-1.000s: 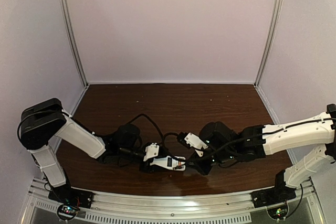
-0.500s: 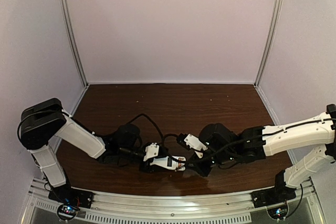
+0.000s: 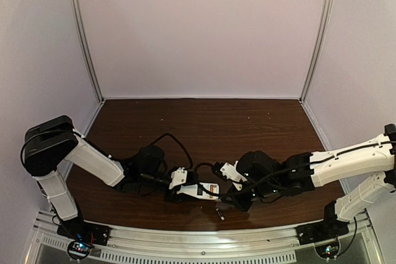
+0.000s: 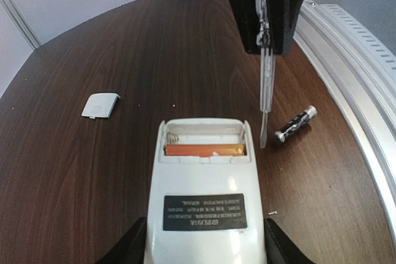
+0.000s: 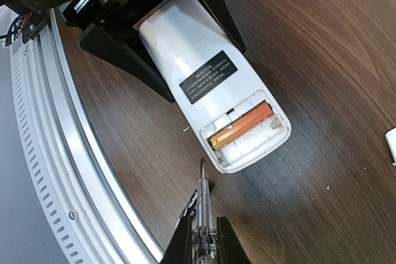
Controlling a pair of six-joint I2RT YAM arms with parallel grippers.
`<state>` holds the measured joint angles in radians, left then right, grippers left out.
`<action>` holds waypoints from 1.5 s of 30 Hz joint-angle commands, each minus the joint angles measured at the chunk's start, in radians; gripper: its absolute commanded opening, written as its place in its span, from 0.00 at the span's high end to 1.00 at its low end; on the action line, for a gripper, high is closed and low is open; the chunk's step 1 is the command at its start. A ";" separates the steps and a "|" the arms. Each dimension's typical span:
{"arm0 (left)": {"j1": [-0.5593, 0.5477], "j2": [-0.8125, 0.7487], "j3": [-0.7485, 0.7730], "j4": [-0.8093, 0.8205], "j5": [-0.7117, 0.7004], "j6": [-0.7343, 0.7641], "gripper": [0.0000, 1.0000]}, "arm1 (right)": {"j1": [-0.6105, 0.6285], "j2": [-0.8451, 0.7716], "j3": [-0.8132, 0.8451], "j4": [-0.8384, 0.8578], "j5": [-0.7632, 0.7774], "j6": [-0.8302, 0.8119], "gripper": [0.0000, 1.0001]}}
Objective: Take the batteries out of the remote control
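Brown table [image 3: 204, 122] carries it all. Left gripper [image 4: 204, 246] clamps the remote control [image 4: 204, 196], bay upward; right gripper [image 5: 202, 244] pinches the screwdriver [image 4: 265, 91]. Newly out, the dark battery [image 4: 296, 123] lies loose beside the remote; the orange battery [image 4: 204, 150] sits in the bay, one to go.

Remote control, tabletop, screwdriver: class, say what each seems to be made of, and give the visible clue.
The remote control looks like glossy white moulded plastic: smooth shell, soft highlights. The tabletop looks like dark wood or wood-look laminate: streaky grain, slight sheen. The screwdriver shaft seems to be metal: thin, silvery, bright.
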<state>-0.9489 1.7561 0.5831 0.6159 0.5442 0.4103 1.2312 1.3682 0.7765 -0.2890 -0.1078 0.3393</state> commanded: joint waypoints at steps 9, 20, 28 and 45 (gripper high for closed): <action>0.006 -0.001 0.012 0.056 0.020 -0.005 1.00 | 0.008 -0.073 -0.012 0.017 0.045 0.007 1.00; 0.007 -0.018 0.001 0.067 0.047 -0.009 1.00 | 0.007 -0.157 -0.051 0.026 0.170 0.024 1.00; 0.020 -0.045 -0.019 0.091 0.096 -0.025 1.00 | 0.007 -0.155 -0.065 0.055 0.163 0.019 1.00; 0.031 -0.050 -0.026 0.107 0.137 -0.035 1.00 | 0.008 -0.122 -0.060 0.061 0.124 0.003 1.00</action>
<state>-0.9264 1.7329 0.5648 0.6586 0.6483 0.3866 1.2331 1.2366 0.7246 -0.2379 0.0223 0.3458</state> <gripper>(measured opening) 0.562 0.105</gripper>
